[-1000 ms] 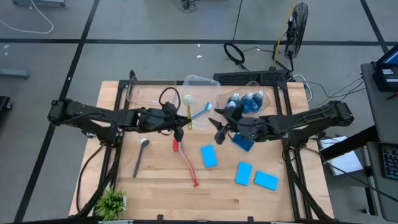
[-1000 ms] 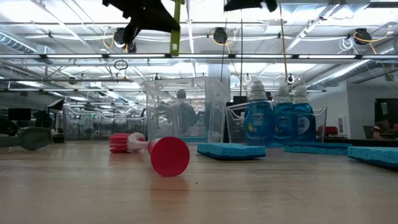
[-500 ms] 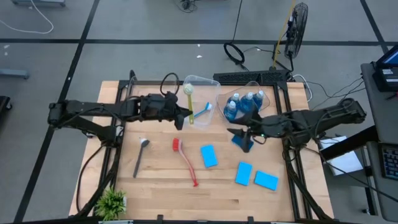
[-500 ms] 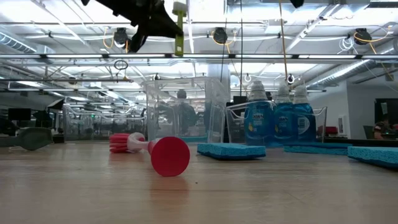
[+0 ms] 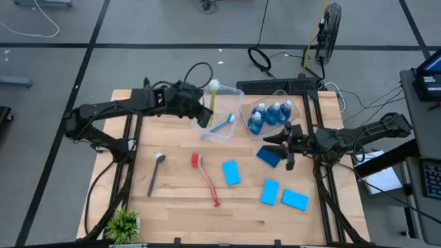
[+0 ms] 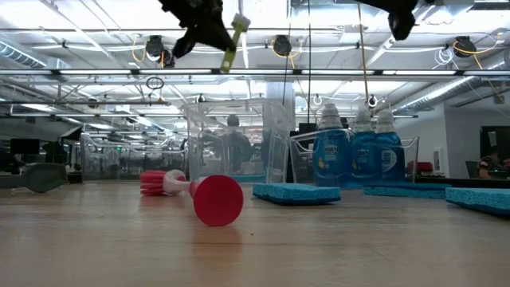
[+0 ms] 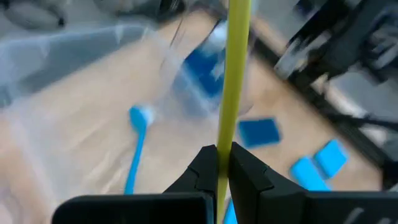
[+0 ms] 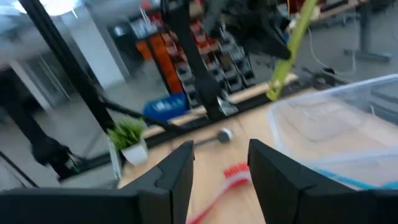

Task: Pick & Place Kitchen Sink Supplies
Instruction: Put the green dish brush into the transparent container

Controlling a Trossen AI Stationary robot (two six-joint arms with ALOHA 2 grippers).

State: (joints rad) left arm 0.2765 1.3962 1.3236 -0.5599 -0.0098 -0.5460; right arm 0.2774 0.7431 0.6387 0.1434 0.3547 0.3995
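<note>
Grey floor (image 5: 62, 27) around the wooden table (image 5: 179, 213), crossed by dark seam lines. White cable (image 5: 31, 29) looped on the floor at far left. Black standing fan (image 5: 331, 31) behind the table, with a coiled black cable (image 5: 260, 58) nearby. Low view: open industrial ceiling with pipes and bright strip lights (image 6: 414, 40), more workstations receding behind. Blue monitor edge (image 5: 433, 63) at far right.

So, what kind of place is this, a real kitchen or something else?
Probably a robotics lab or workshop, not a kitchen. The wooden table stands on a grey floor with loose cables and a floor fan, and the low view shows a big hall with ceiling pipes and workstations.
</note>
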